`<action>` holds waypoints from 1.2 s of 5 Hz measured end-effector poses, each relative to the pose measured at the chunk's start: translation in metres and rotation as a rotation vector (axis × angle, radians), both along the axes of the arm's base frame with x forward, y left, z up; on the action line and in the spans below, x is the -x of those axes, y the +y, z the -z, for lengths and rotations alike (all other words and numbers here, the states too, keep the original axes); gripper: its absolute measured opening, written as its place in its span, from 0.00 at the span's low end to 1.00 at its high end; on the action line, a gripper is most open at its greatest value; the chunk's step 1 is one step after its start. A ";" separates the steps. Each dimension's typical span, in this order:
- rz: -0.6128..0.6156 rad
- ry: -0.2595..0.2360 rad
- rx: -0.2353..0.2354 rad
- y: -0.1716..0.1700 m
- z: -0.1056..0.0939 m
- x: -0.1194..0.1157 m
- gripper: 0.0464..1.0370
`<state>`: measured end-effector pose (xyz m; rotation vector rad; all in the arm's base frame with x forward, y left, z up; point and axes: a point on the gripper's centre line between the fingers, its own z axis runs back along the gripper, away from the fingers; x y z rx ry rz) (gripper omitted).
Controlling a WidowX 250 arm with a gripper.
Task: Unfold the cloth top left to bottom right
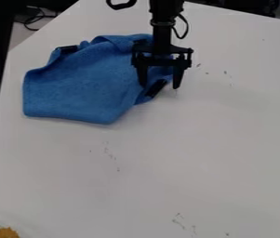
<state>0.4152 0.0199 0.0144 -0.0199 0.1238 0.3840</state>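
The black gripper (160, 85) hangs over the right end of the blue cloth, its two fingers spread apart and pointing down. The blue cloth (83, 88) lies partly folded and rumpled at the upper left of the white table, with raised folds along its top edge. A black patch shows at its upper left corner and another at its right edge, just under the gripper. Part of the cloth's right end is hidden behind the gripper. Whether the fingertips touch the cloth, I cannot tell.
The white table (198, 153) has small dark marks scattered on it. Dark cables (37, 18) lie beyond its upper left edge. A dark vertical bar runs down the left side, and a yellow-orange object (6, 233) sits at the bottom left corner.
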 end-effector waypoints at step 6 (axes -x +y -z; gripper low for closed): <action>-0.002 0.055 -0.015 -0.005 0.008 0.004 0.05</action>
